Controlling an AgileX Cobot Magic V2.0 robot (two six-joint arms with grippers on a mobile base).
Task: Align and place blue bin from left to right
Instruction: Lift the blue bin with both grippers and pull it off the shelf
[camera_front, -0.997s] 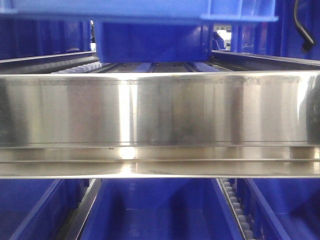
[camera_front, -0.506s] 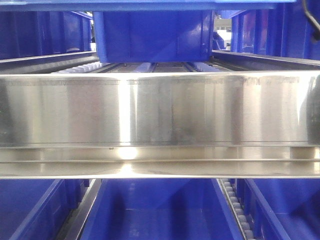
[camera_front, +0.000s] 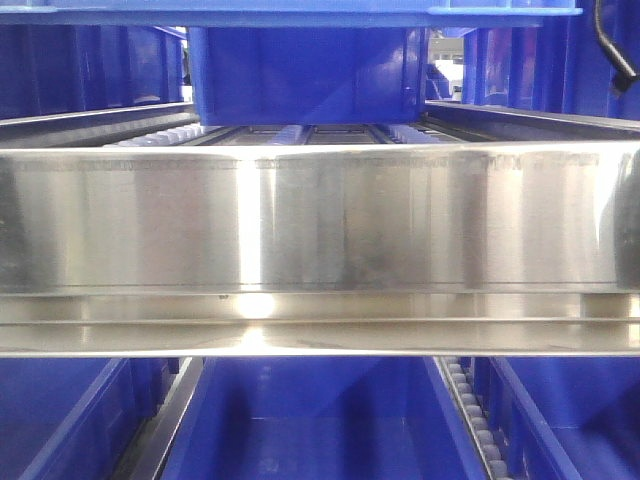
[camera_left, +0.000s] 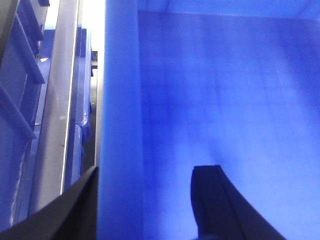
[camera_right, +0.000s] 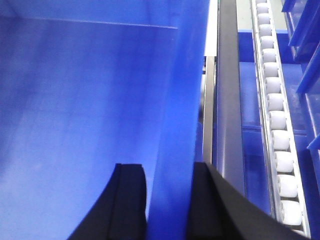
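The blue bin (camera_front: 300, 12) shows in the front view only as its thick rim, running level along the top edge. In the left wrist view my left gripper (camera_left: 150, 170) is open astride the bin's left wall (camera_left: 120, 100). Its outer finger (camera_left: 75, 210) is against the rim, and its inner finger (camera_left: 215, 200) stands apart from the rim inside the bin. In the right wrist view my right gripper (camera_right: 167, 167) is shut on the bin's right wall (camera_right: 175, 100), one finger on each side, touching.
A wide steel rail (camera_front: 320, 220) crosses the front view. Behind it another blue bin (camera_front: 300, 75) sits on roller tracks. More blue bins (camera_front: 310, 420) lie on the lower level. A white roller track (camera_right: 277, 125) runs right of the held bin. A black cable (camera_front: 610, 50) hangs top right.
The bin's rim at the top of the front view has risen and gone from slightly tilted to level. The rail and the bins behind have not moved.
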